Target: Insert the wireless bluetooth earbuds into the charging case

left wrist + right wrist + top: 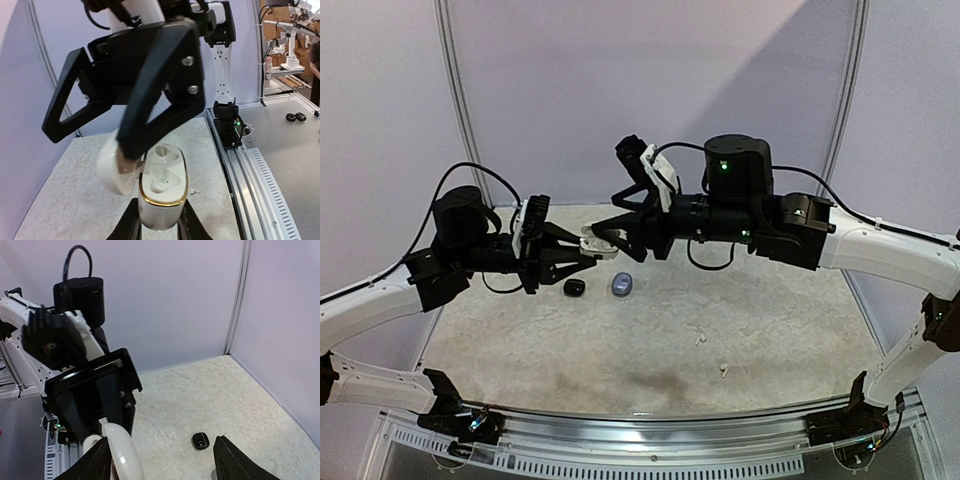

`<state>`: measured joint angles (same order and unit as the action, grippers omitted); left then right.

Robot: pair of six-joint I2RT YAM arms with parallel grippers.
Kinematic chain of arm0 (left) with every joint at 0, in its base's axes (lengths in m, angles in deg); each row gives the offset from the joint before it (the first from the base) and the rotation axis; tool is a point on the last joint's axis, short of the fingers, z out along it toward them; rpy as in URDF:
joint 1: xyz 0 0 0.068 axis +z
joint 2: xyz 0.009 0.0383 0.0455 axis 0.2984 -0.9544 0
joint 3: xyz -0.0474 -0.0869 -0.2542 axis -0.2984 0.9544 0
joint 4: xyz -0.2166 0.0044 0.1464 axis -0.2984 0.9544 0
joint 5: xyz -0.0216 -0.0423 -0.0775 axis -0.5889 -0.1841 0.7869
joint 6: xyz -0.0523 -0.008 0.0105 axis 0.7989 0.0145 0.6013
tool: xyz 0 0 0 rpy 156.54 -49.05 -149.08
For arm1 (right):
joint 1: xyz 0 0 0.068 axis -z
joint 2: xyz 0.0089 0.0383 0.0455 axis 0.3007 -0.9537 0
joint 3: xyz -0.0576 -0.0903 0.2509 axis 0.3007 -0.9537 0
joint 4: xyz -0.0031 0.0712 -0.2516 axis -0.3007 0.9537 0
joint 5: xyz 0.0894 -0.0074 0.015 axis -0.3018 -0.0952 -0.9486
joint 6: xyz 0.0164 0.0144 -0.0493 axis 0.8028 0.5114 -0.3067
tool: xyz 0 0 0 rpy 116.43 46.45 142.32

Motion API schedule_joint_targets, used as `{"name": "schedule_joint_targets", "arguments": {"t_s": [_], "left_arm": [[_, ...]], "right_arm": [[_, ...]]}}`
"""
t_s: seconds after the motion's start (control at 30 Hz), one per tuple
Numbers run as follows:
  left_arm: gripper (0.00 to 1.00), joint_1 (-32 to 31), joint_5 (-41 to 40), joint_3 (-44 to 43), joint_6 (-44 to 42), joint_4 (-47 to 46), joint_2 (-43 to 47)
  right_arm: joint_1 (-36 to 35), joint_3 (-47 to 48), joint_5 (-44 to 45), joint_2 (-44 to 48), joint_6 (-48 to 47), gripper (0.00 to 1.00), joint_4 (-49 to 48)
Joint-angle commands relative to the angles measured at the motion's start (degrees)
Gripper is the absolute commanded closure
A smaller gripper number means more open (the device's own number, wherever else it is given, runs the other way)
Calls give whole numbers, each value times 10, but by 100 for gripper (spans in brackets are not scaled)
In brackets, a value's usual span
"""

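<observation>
The charging case (159, 197) is white with a gold rim. It stands upright between my left gripper's (159, 222) fingers, which are shut on its body. Its lid (111, 172) hangs open to the left, and two white hollows show in its top. In the top view the case (597, 240) hangs above the table's back left, with both grippers meeting at it. My right gripper (162, 465) is wide open, and one black finger (145, 125) presses against the lid (122, 452). Two tiny white earbuds (701, 340) (724, 370) lie loose on the table; one earbud (193, 190) shows beside the case.
A small black case (574, 287) (200, 441) and a blue-grey case (622, 284) lie on the table under the grippers. Booth walls close the back and sides. A metal rail (650, 425) with the arm bases runs along the near edge.
</observation>
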<state>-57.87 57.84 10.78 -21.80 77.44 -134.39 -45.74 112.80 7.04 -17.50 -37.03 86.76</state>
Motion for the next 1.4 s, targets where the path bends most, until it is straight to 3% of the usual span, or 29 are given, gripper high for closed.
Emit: {"name": "schedule_joint_targets", "arguments": {"t_s": [0.0,0.2,0.4,0.67,0.77,0.83,0.93,1.03,1.23,1.37], "left_arm": [[100,-11,36,12,-2,-18,9],[100,-11,17,33,49,-69,15],[100,-10,-50,85,174,-148,11],[100,-8,-97,111,212,-198,1],[100,-4,-114,113,215,-201,2],[100,-4,-124,117,216,-200,4],[100,-3,-140,125,215,-204,8],[100,0,-150,131,215,-205,13],[100,6,-151,138,209,-204,20],[100,8,-149,138,207,-203,19]], "right_arm": [[16,6,47,-21,11,29,7],[15,8,45,-26,34,29,22],[17,56,17,-36,53,26,59],[27,138,-17,-69,81,23,100],[53,170,51,-68,126,22,162],[81,180,130,-66,215,23,250],[115,155,224,-64,340,27,408],[123,92,242,-66,423,29,514],[123,-32,171,-82,515,37,605],[119,-85,107,-100,532,42,582]]}}
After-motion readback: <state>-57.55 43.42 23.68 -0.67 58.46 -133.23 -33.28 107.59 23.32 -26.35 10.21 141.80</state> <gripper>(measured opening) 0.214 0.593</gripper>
